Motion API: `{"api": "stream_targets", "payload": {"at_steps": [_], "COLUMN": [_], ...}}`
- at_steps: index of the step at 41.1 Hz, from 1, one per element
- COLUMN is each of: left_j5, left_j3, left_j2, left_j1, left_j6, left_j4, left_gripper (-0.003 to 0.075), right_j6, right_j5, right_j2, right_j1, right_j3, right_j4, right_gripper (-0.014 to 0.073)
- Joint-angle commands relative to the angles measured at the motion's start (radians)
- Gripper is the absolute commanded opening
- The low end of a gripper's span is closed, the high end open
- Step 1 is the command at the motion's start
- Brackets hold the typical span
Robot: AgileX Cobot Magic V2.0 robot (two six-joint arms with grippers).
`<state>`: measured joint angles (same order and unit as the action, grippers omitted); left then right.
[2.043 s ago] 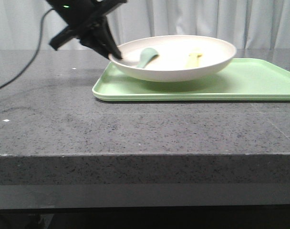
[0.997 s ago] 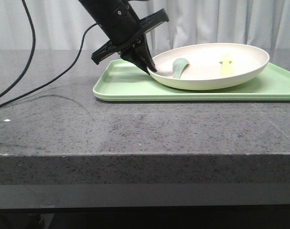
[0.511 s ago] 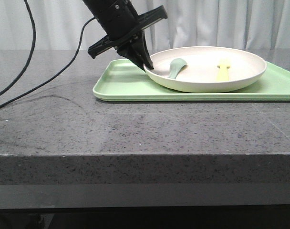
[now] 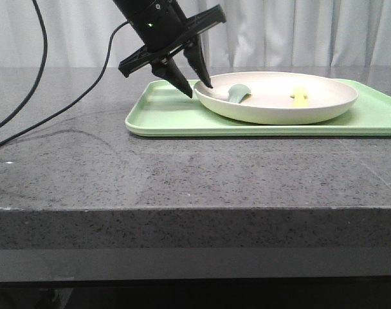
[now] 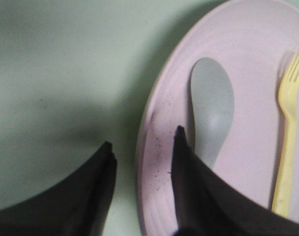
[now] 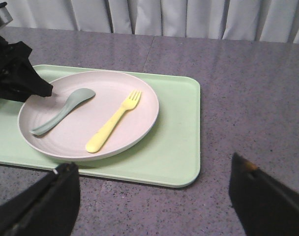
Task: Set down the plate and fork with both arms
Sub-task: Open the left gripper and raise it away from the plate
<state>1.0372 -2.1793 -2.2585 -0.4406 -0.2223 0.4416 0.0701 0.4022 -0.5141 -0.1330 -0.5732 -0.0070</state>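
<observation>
A dark grey speckled stone table [image 4: 182, 174] carries a flat light-green tray [image 4: 166, 112] toward its far right. A black cable [image 4: 47, 122] trails across the table's left side. White curtains [image 4: 298, 32] hang behind the far edge.

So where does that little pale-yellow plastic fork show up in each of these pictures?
Front view: small pale-yellow plastic fork lies on the right part of the cream round plate.
Left wrist view: at the right edge.
Right wrist view: mid-plate.
Shared landmark: the grey-green spoon lying beside it.
</observation>
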Motion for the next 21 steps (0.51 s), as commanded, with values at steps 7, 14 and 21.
{"api": "stream_targets", "payload": {"at_steps": [7,14,21], "left_j5": [0.058,0.138,0.230], "left_j3": [-0.213,-0.340,-0.371], "left_j2": [0.073,0.073,0.073], "left_j1": [-0.007,-0.007,-0.007], "left_j6": [0.038,0.066,0.071], "left_j4": [0.028,-0.019,-0.028], "left_gripper": [0.0415,0.0239,-0.0015], "right_j6": [-0.003,-0.003,-0.003], "right_j5": [-0.076,-0.075,-0.076], "right_j2": [-0.010,-0.010,-0.010], "right_j1": [0.000,0.000,0.000], "right_j3": [-0.038,-0.038,-0.038], "right_j4": [-0.009,-0.009,-0.009], "right_gripper": [0.0634,0.0634,0.0634]}}
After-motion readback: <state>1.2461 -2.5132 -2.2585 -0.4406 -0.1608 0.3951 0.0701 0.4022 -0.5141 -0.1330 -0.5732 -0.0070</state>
